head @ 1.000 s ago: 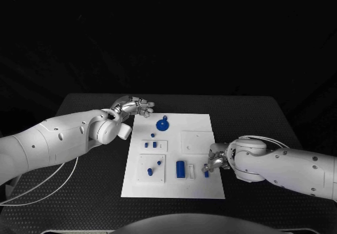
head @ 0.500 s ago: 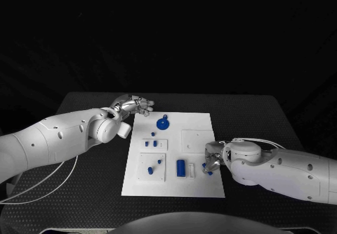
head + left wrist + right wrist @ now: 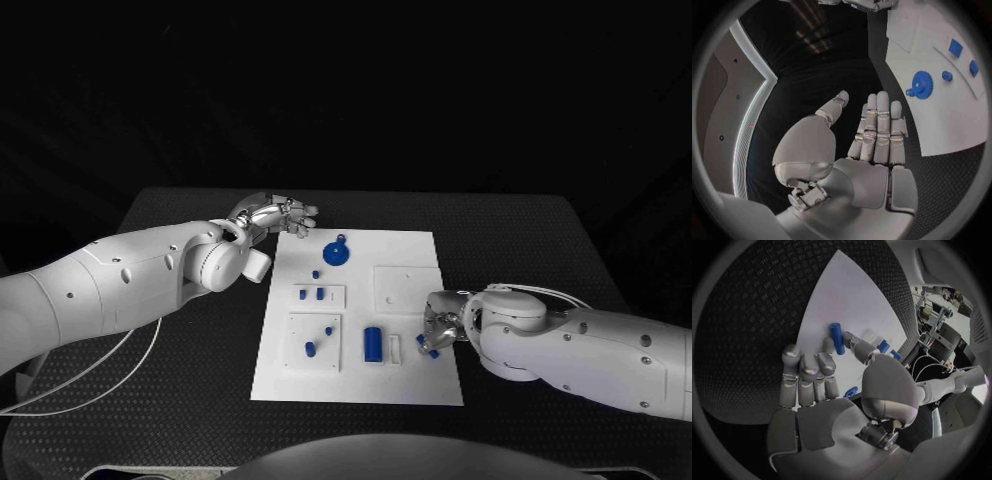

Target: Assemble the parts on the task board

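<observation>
The white task board (image 3: 408, 380) lies in the middle of the table. On it are a blue gear (image 3: 335, 255), a blue block (image 3: 371, 345) and several small blue pieces (image 3: 309, 295). My right hand (image 3: 441, 326) is over the board's right edge. In the right wrist view it pinches a short blue peg (image 3: 836, 337) between thumb and a finger, just above the board (image 3: 842, 295). My left hand (image 3: 277, 215) hovers off the board's far left corner, fingers straight and apart, holding nothing. The left wrist view shows its palm (image 3: 870, 150) beside the gear (image 3: 922, 81).
The black table (image 3: 519, 230) extends around the board on every side. White cables (image 3: 101, 380) trail from my left arm across the table's near left. A raised white square (image 3: 402, 287) sits on the board's right half, far of my right hand.
My right hand has stayed at the board's right edge, the blue peg still in its pinch. My left hand has stayed put.
</observation>
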You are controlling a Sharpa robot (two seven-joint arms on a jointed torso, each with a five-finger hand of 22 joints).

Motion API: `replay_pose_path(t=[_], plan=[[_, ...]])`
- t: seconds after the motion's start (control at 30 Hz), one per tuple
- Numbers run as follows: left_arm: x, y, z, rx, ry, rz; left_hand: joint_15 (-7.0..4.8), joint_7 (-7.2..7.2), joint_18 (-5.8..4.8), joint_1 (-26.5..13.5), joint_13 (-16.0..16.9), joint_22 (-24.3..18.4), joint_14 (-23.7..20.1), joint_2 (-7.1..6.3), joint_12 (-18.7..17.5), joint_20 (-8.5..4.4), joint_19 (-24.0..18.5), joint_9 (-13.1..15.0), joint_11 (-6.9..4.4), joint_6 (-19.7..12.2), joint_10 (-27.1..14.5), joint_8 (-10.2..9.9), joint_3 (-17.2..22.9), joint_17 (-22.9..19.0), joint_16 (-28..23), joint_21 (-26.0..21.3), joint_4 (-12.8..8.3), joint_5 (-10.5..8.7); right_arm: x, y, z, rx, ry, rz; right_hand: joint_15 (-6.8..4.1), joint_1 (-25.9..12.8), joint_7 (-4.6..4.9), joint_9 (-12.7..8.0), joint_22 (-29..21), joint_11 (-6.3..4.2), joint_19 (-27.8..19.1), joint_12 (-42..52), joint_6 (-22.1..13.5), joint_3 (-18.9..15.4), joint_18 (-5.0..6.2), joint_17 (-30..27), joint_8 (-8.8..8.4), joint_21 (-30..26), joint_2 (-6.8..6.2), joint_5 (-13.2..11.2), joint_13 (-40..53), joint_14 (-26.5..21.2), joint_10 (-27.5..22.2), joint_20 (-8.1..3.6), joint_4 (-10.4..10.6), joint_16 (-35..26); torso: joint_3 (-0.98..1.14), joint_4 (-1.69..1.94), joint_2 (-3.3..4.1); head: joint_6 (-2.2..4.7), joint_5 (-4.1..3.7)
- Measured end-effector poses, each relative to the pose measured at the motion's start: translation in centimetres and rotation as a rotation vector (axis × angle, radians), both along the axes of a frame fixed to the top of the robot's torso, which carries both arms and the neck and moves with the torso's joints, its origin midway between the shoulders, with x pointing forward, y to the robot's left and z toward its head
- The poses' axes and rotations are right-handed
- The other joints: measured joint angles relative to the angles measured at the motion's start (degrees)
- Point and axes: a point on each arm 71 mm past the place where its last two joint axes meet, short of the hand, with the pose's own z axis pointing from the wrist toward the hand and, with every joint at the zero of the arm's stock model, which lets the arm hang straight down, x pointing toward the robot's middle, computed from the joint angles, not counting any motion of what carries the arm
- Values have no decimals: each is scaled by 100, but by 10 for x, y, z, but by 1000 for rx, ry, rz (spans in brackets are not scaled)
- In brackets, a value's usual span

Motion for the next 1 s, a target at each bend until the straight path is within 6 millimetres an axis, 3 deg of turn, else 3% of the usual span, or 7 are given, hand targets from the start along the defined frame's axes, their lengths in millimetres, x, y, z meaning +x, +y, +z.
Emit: replay_pose_path(t=[0.13,0.2,0.33,0.4,0.47,0.53,1.0], plan=[[0,0,0,0,0,0,0,0,0,0,0,0,0,0,0,0,0,0,0,0,0,0,0,0,0,0,0,0,2,-5,0,48,44,-63,9,-236,7,0,0,-23,31,0,-7,83,0,14,-229,0,237,363,2,-8,23,33,-20,0,-1,0,0,-1,8],[0,0,0,0,0,0,0,0,0,0,0,0,0,0,0,0,0,0,0,0,0,0,0,-1,0,0,0,0,2,-8,1,75,68,-98,7,-334,9,1,0,-23,32,0,-7,134,0,22,-454,0,334,497,2,-4,24,35,-38,-23,-2,0,0,-1,9],[0,0,0,0,1,0,0,0,0,0,0,0,0,0,0,0,0,0,0,0,0,0,0,5,0,0,0,0,3,-12,3,115,110,-150,-1,-420,12,1,0,-22,42,0,34,222,-1,28,-935,0,420,562,4,31,25,45,-124,-28,-2,-1,0,5,16],[0,0,0,0,1,0,0,0,0,0,0,-1,0,0,0,0,0,0,0,0,0,0,0,4,0,0,0,0,2,-11,4,132,125,-164,3,-440,12,0,0,-42,42,0,34,245,-1,28,-1084,0,440,562,11,36,45,45,-146,-28,-3,-1,1,9,16],[0,0,0,0,1,0,0,0,0,0,0,-1,0,0,0,0,0,0,0,0,0,0,0,4,0,0,0,0,0,-8,5,152,144,-174,3,-440,12,-205,0,-42,41,0,34,247,-1,31,-1105,0,441,564,20,36,45,45,-145,-28,-4,-2,1,13,17],[0,0,0,0,1,0,0,0,0,0,0,-1,0,0,0,0,0,0,0,0,0,0,0,4,0,0,0,0,-1,-6,5,168,162,-183,3,-434,12,-246,0,-42,35,0,33,251,-1,35,-1100,0,492,566,21,36,45,52,-142,-28,-4,-2,1,14,19],[0,0,0,0,1,-1,0,0,0,0,0,-2,0,0,0,0,0,0,0,0,0,0,0,16,0,0,0,0,-10,13,4,248,257,-217,-2,-462,-10,-185,0,-41,35,25,52,198,2,47,-1075,0,476,405,32,43,42,53,-135,-28,-8,0,3,4,21]])
